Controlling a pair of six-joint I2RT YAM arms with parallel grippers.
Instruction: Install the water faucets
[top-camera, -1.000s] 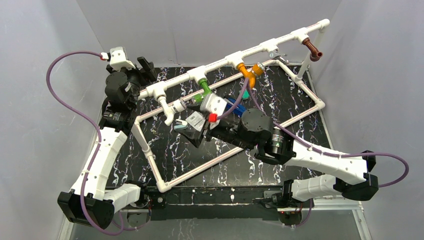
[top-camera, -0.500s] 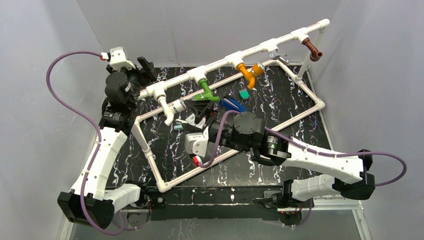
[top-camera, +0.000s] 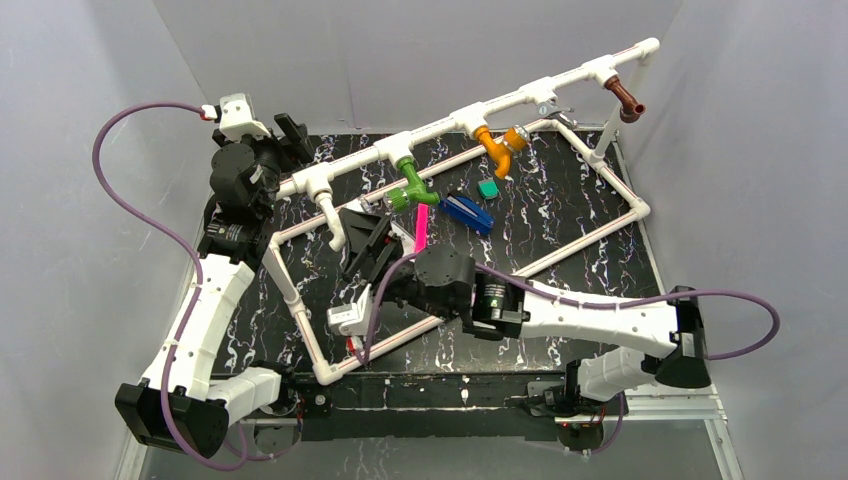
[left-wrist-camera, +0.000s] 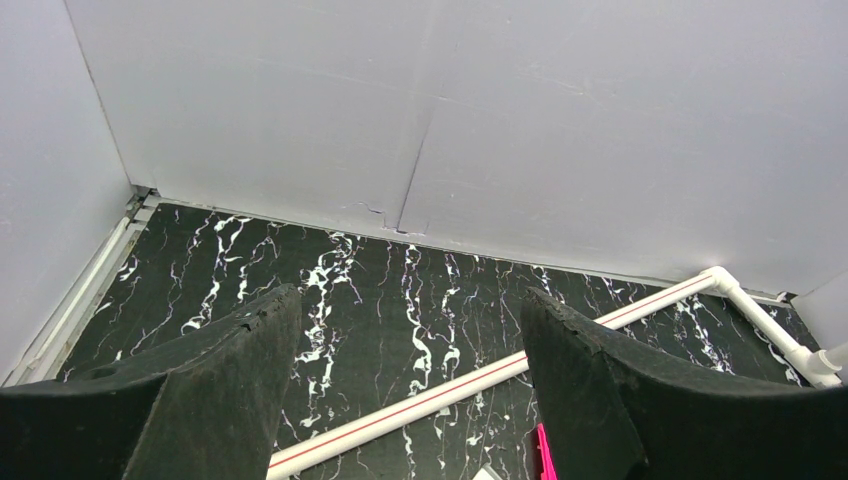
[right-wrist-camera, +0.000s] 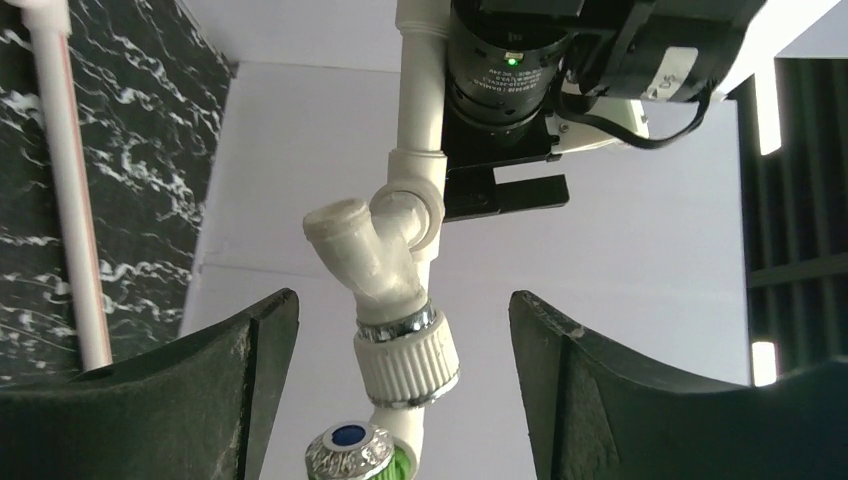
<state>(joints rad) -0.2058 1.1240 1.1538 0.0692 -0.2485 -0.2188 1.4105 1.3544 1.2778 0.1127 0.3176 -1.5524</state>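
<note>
Five water faucets hang from the tees of the white pipe frame (top-camera: 540, 90): white (top-camera: 333, 222), green (top-camera: 411, 186), orange (top-camera: 497, 148), silver and brown (top-camera: 627, 100). My right gripper (top-camera: 352, 243) is open beside the white faucet. In the right wrist view the white faucet (right-wrist-camera: 385, 265) and its ribbed knob (right-wrist-camera: 410, 360) sit between the open fingers (right-wrist-camera: 402, 300) without touching them. The green faucet's knob (right-wrist-camera: 350, 450) shows at the bottom edge. My left gripper (top-camera: 290, 132) is open and empty by the pipe's left end; its view (left-wrist-camera: 410, 295) shows table, pipe, walls and the tip of the pink stick.
The frame's lower pipe rectangle (top-camera: 600, 230) lies on the black marbled table. A flat blue piece (top-camera: 466, 212), a small green block (top-camera: 488, 188) and a pink stick (top-camera: 421, 228) lie inside it. Grey walls enclose the table.
My right arm has shifted a little left and turned its gripper, staying beside the white faucet. The left arm has not moved.
</note>
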